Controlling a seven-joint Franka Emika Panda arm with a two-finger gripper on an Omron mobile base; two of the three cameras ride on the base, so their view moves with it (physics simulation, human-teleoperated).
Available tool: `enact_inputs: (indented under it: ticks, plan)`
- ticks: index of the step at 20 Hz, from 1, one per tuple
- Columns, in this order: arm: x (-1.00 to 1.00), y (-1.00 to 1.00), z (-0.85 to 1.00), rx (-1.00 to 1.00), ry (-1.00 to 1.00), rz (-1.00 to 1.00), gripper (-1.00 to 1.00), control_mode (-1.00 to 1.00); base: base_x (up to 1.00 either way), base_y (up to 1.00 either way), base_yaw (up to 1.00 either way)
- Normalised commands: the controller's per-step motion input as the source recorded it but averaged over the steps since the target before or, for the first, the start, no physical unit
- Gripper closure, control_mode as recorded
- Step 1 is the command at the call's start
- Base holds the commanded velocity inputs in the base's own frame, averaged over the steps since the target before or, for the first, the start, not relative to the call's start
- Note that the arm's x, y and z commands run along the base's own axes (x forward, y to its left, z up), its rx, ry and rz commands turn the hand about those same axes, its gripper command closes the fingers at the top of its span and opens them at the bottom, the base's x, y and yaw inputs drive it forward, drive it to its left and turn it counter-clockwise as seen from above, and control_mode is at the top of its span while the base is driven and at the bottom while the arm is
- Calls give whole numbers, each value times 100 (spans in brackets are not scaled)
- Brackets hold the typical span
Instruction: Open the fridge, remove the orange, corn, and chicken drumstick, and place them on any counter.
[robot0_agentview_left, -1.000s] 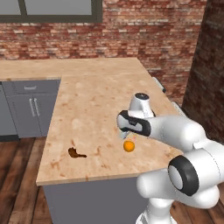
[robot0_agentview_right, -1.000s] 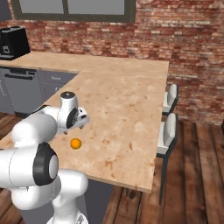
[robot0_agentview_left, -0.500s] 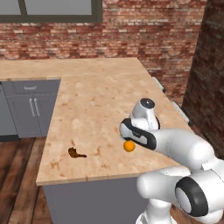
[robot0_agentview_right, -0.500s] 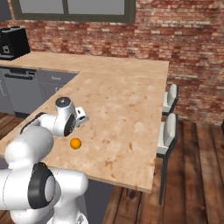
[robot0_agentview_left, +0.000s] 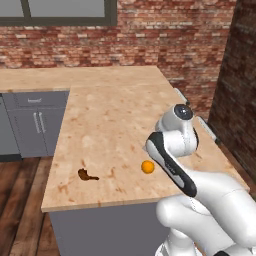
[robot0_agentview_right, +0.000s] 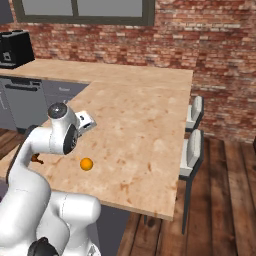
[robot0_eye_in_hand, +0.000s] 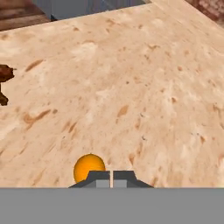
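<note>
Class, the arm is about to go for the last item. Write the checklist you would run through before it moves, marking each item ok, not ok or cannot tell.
1. Orange rests on the counter, free of the gripper: ok.
2. Chicken drumstick lies on the counter near its front edge: ok.
3. Corn is out on the counter: not ok; no cob lies on the stretch of worktop in view.
4. Gripper is shut and holds nothing: ok; the fingertips meet in the hand view.
5. Orange will stay put and not roll: cannot tell.
6. Fridge door open for the next reach: cannot tell.
</note>
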Motion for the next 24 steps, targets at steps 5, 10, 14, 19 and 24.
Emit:
enact_inputs:
  ticks: [5, 10, 14, 19, 24]
  plan:
    - [-70, -21, 100, 3, 6, -17, 100, -100, 0, 0, 0]
    - [-66, -24, 100, 11, 10, -29, 100, -100, 0, 0, 0]
    - [-57, -23, 92, 27, 0, -38, 100, -100, 0, 0, 0]
    - [-65, -20, 82, 31, -1, -27, 100, -100, 0, 0, 0]
    - [-78, -1, 23, 0, -29, -11, 100, -100, 0, 0, 0]
